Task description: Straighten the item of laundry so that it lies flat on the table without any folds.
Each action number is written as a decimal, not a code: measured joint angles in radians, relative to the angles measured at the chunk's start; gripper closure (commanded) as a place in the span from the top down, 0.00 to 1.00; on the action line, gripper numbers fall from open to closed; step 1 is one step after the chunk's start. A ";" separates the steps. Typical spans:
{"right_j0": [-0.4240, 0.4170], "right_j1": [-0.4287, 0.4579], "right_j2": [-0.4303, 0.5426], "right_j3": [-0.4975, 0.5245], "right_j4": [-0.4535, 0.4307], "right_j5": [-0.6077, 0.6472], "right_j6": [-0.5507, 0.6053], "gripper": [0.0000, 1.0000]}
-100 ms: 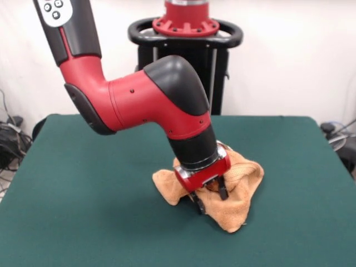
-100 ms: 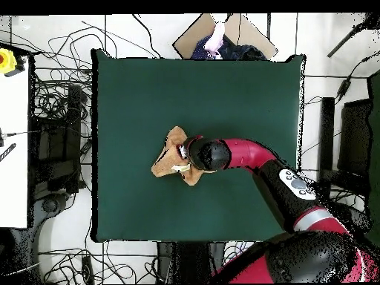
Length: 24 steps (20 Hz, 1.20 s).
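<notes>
**Towel bunched under the gripper near the table's middle**

Front view: the towel (image 1: 236, 192) is an orange-tan terry cloth, crumpled into a lumpy heap with thick rolled folds along its upper right side and a corner drooping toward the near edge of the table (image 1: 83, 194). One lobe spreads to the left of the arm's wrist, and the larger mass lies to the right and below. The gripper (image 1: 211, 199) is tilted and pressed down into the heap. Two dark fingers (image 1: 223, 193) show with a gap between them, so the jaws stand apart, and a bit of tan cloth sits in that gap; whether they pinch it cannot be told. The towel lies under and around the fingers, touching them.

Overhead view: the towel (image 2: 168, 157) lies roughly at the centre of the dark green table (image 2: 245, 96), well apart from every edge. It reads as an irregular folded patch with a small white label on it. The gripper (image 2: 185, 156) covers the towel's right part, and the rest spreads leftward from it. A cardboard box with some cloths in it shows beyond the table's top edge.
</notes>
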 measured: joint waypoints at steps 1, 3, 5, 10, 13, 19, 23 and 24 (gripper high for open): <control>0.001 0.000 0.000 -0.002 0.000 0.000 0.000 0.00; 0.004 -0.001 0.000 -0.005 0.000 0.000 0.000 0.00; 0.009 -0.002 0.000 -0.007 0.000 0.000 0.000 0.00; 0.017 -0.002 0.000 -0.010 0.000 0.000 0.000 0.00; 0.020 -0.002 -0.001 -0.011 0.000 0.000 0.000 0.00; 0.039 -0.018 -0.008 -0.011 -0.028 0.000 0.000 0.00; 0.059 -0.032 -0.012 -0.011 -0.056 0.000 0.000 0.00; 0.062 -0.035 -0.012 -0.011 -0.063 0.000 0.000 0.00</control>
